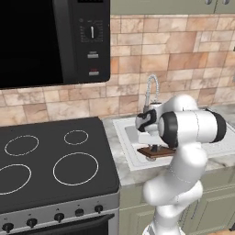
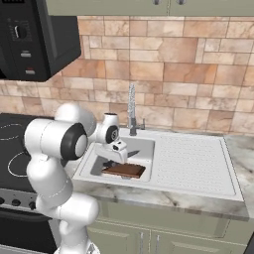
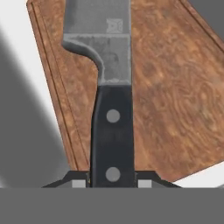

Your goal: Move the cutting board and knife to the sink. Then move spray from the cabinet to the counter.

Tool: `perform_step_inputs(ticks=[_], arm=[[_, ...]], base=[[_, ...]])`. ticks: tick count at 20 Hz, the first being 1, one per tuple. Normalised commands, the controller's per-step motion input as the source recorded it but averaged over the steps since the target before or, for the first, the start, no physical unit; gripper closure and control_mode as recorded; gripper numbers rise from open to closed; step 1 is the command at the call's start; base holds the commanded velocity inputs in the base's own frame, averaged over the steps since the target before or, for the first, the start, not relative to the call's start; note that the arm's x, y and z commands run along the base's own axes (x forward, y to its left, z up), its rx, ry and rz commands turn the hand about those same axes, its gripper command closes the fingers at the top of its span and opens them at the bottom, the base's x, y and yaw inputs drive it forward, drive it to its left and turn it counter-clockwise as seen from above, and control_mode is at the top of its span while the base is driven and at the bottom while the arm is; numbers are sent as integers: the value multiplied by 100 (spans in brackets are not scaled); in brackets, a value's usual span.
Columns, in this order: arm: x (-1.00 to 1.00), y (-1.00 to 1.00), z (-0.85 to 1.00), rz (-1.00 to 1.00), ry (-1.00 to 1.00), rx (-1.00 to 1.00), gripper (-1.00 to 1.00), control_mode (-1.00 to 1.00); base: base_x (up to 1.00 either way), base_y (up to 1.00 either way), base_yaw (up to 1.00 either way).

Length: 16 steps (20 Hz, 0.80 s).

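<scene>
Hand view: gripper (image 3: 112, 183) fingers clamped on the black handle of the knife (image 3: 105, 65), held over the cutting board (image 3: 175, 100) | board lies in the sink (image 2: 144, 144) basin | step: knife delivery | next: lower, release, then fetch spray.

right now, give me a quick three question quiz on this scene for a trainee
1. True or false: the reddish-brown wooden cutting board lies in the white sink basin.
2. What do the fingers clamp? A) the grey-bladed knife's black handle B) the faucet C) a spray bottle
3. Fill in: the knife points out over the ____.

Key: 1 true; 2 A; 3 cutting board
</scene>
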Motion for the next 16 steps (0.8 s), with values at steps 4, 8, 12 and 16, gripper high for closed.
perform_step_inputs(ticks=[4,8,12,16], arm=[[27,-11,-22,0,7,0,100,-100],[25,-10,-22,0,6,0,100,-100],[19,-6,-27,0,8,0,100,-100],[11,-3,-31,0,4,0,100,-100]], base=[[0,0,0],[0,0,0],[0,0,0],[0,0,0]])
